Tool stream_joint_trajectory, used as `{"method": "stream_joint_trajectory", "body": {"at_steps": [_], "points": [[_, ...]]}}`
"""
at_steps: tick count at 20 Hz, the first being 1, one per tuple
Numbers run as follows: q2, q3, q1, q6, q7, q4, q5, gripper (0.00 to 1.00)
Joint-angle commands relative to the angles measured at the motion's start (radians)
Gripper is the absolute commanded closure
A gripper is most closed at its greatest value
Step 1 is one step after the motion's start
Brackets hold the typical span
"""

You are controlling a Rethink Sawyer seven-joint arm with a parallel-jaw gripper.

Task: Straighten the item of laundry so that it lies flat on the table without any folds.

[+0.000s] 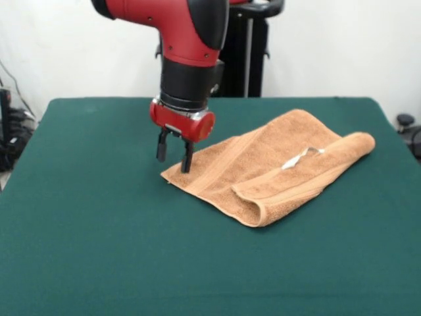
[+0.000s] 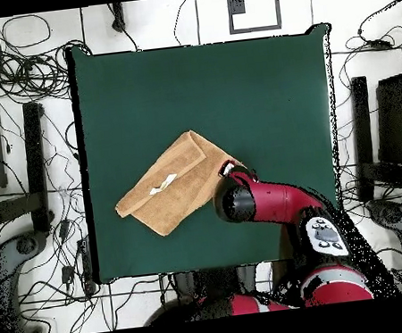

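- We are seeing the black two-fingered gripper point(image 1: 173, 158) hanging below a red wrist ring, its fingers standing apart with a gap between them and nothing clamped.
- In the front view one finger point(image 1: 187, 158) is reaching down to the towel's corner nearest the arm, touching or just above it; we cannot tell which. The other finger is sitting beside that corner, over bare cloth.
- We are following the red and black arm point(image 1: 187, 39) up from the gripper and out of the picture's top.
- From overhead the arm point(image 2: 276, 203) is covering the gripper, so the fingers are showing only in the front view. Overhead is giving us most of the towel's outline and its place on the table instead.
- The light orange-tan terry hand towel point(image 1: 263, 168) is lying folded over itself, slanted across the tabletop, a little to the robot's side of centre in the overhead view.
- One long edge is doubled back as a thick rolled flap, with a flat woven band running along it.
- A small white label point(image 1: 302, 157) is lying on the upper face, near the fold.
- The large rectangular table with the dark green felt-like top point(image 1: 99, 250) is stretching wide on every side of the towel.
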Motion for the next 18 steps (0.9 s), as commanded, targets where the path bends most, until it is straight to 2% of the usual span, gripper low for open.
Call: {"method": "stream_joint_trajectory", "body": {"at_steps": [1,7,13,18], "points": [[0.039,0.176,-0.059,0.191,-0.058,0.006,-0.027,0.00],[0.066,0.227,-0.089,0.143,-0.032,0.004,-0.035,0.00],[0.055,0.208,-0.053,-0.031,0.051,0.025,-0.060,0.00],[0.034,0.194,-0.023,-0.025,0.054,0.028,-0.060,0.00]]}}
